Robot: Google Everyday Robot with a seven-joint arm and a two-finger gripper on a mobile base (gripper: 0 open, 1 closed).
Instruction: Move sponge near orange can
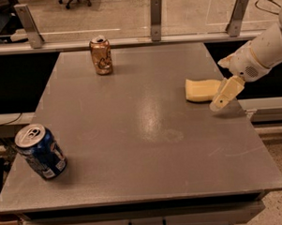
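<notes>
The pale yellow sponge [202, 90] lies flat on the grey table [146, 128] near its right edge. The orange can [101, 55] stands upright at the far left part of the table, well away from the sponge. My gripper [223, 95] comes in from the right on a white arm and hangs just at the sponge's right end, low over the table. It covers that end of the sponge.
A blue can [40, 152] with a silver top stands at the table's near left corner. A metal rail with upright posts [156, 18] runs behind the far edge. The table's right edge drops off beside my arm.
</notes>
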